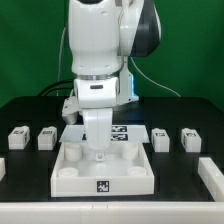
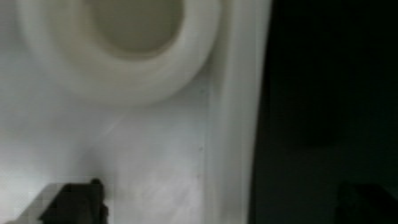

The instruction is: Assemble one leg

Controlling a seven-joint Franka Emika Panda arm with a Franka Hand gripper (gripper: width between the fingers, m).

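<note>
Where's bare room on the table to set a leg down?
Bare table on either side of the tray, nearer the camera than the legs. Crowded: inside the tray, under the gripper.

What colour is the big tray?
White tray, with a black-and-white square tag on its front; exterior view shows it best.

Tray (image 1: 70, 180) ctr, legs (image 1: 46, 137) flanking both sides, marker board (image 1: 122, 131) behind it.
</note>
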